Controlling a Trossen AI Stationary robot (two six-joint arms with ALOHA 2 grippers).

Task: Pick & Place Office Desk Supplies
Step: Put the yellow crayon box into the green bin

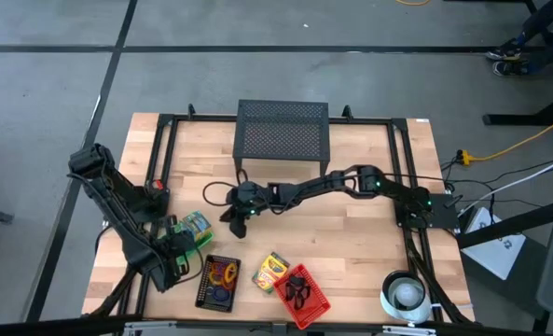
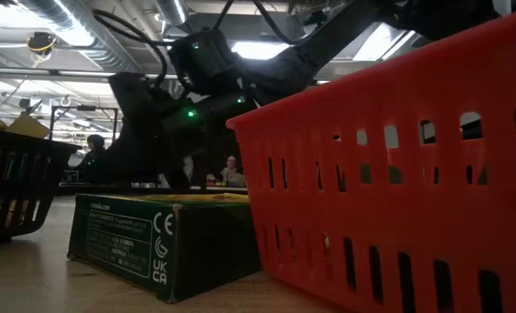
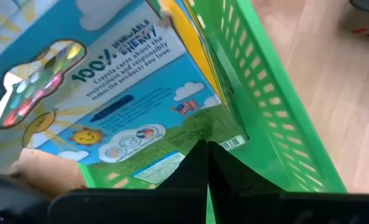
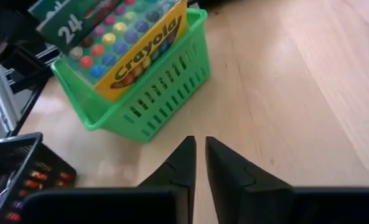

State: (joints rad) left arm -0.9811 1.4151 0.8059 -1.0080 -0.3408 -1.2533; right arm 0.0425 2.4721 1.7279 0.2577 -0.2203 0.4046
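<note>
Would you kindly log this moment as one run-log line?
left gripper: shut, at green basket holding crayon box | right gripper: nearly shut, empty, over bare table near basket

Both robot arms are black, made of long thin parts joined by round, chunky joints. Small green lights glow on the right arm, and black cables loop along it. The left arm has a boxy black base with a small red spot near it. The right end effector (image 4: 200, 163) has two flat black fingers (image 4: 183, 163) that come to sharp points, like wedges. The left end effector (image 3: 208, 163) has the same dark pointed fingers on a wide black bar.
</note>
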